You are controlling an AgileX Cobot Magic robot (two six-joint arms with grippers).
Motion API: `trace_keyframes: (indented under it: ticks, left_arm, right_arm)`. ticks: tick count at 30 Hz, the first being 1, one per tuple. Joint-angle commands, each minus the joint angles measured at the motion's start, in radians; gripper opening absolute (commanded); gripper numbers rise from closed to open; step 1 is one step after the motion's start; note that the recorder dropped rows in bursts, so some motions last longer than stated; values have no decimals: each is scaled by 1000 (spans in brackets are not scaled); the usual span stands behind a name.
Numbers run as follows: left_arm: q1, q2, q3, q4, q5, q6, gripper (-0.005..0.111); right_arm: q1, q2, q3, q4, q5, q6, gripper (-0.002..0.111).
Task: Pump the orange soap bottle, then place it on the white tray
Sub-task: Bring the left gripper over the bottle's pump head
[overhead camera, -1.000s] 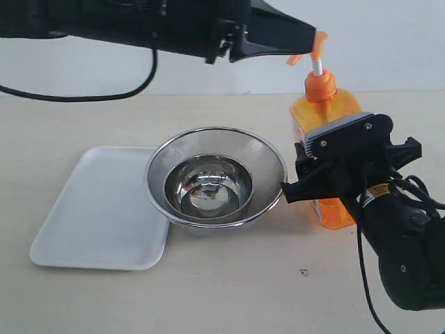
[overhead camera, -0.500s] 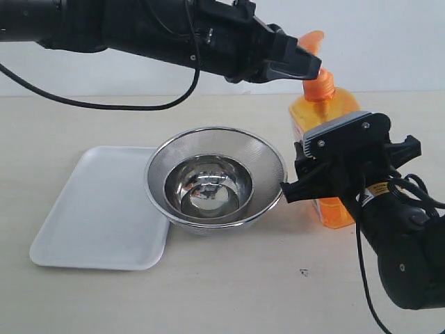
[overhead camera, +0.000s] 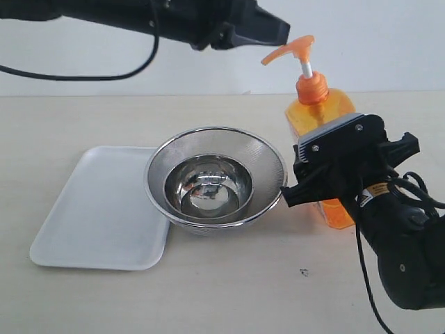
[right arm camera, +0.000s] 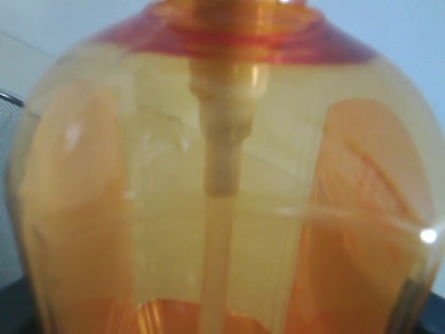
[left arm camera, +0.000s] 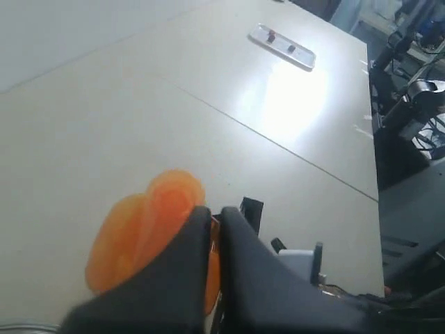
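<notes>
**Change since earlier frame.** The left gripper (overhead camera: 284, 33) has lifted off the pump and drawn back up and to the left. The pump head (overhead camera: 292, 50), pressed low half a second ago, has sprung up on its white stem, spout toward the bowl. The bottle's top has tipped a little to the left, while the right gripper has stayed in place.

**Item 1: orange soap bottle (overhead camera: 318, 115).** At the right of the exterior view, tilted, its top leaning to the left. It fills the right wrist view.

**Item 2: right gripper (overhead camera: 348, 170).** Fingers set fairly wide on either side of the bottle's lower body and closed on it, holding it.

**Item 3: left gripper.** Fingers (left arm camera: 195, 229) pressed together on nothing, above and to the left of the pump head, clear of it.

**Item 4: white tray (overhead camera: 90, 209).** Flat on the counter at the left, well apart from the bottle.

**Item 5: steel bowl (overhead camera: 264, 160).** Stands between bottle and tray, its rim overlapping the tray's right edge in this view.

**Note on the coming move.** Pumping looks done. The tray lies leftward from the right fingers, past the bowl, so the bottle probably has to be lifted over or around the bowl and brought upright. The right arm already holds it.
</notes>
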Motion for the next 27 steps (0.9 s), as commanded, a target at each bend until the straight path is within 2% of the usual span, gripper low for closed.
trace_keyframes:
  ticks: [1,5,14,27]
  left_arm:
    - [39,-79,-7,68,20,-56,5]
    - [48,-89,-7,157,32,-114,5]
    - [48,-29,-5,156,38,-114,5]
    - [48,18,-5,156,16,-116,5]
  right_arm:
    - [0,-12,-12,-24,-59,-61,0]
    - [0,-12,-12,-45,-55,-141,0]
    - [0,-12,-12,-69,-29,-226,0]
    - [0,-12,-12,-87,-22,-226,0]
